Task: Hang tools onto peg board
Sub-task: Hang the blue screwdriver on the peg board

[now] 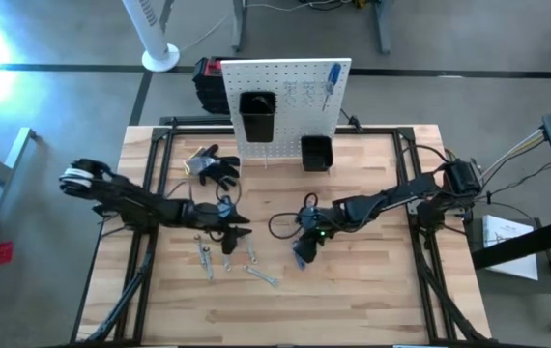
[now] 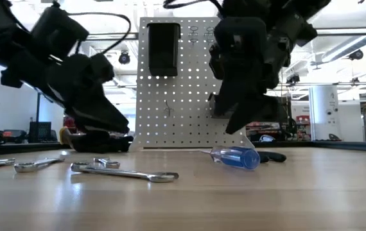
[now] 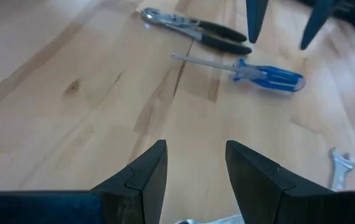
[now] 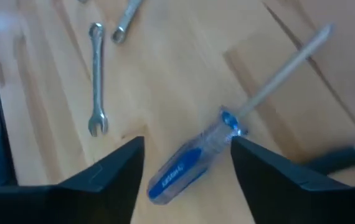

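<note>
A blue-handled screwdriver lies flat on the wooden table, also showing in the high view and the low view. My right gripper is open just above it, one finger on either side of the handle, touching nothing. My left gripper is open and empty over the table, left of the screwdriver. Dark-handled pliers lie beyond the screwdriver. Slim silver wrenches lie near my left gripper. The white peg board stands at the far edge, with a second blue screwdriver hanging on it.
Two black bins hang on the peg board. Black work gloves lie at the far left by the board. More wrenches lie toward the near side. A black cable loops between the grippers.
</note>
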Controlling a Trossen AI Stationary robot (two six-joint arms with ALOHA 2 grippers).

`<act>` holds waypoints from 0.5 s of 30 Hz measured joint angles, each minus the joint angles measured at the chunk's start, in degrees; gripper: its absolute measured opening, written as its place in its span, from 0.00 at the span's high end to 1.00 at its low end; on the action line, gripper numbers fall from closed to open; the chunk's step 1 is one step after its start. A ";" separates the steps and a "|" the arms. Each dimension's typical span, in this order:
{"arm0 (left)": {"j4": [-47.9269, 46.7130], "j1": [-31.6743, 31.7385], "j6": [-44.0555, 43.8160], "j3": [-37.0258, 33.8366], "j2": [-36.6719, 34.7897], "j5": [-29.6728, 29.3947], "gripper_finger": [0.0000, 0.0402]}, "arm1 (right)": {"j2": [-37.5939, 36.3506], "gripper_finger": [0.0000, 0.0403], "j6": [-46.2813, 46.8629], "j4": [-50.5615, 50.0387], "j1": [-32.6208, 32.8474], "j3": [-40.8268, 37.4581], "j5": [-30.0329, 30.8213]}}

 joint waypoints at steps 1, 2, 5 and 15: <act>-0.08 0.00 0.02 0.61 1.06 -0.06 0.62 | 0.51 0.39 1.76 0.23 0.00 0.35 0.03; 0.25 0.00 0.00 1.43 2.26 -0.04 0.62 | 0.93 0.37 3.34 0.32 0.00 0.48 0.29; 0.31 -0.05 -0.02 2.67 5.07 -0.03 0.62 | 2.81 0.34 6.16 -0.56 0.15 0.61 1.32; 2.54 -0.63 -1.21 3.61 10.74 0.48 0.62 | 10.21 0.44 11.07 -1.18 0.85 1.93 1.96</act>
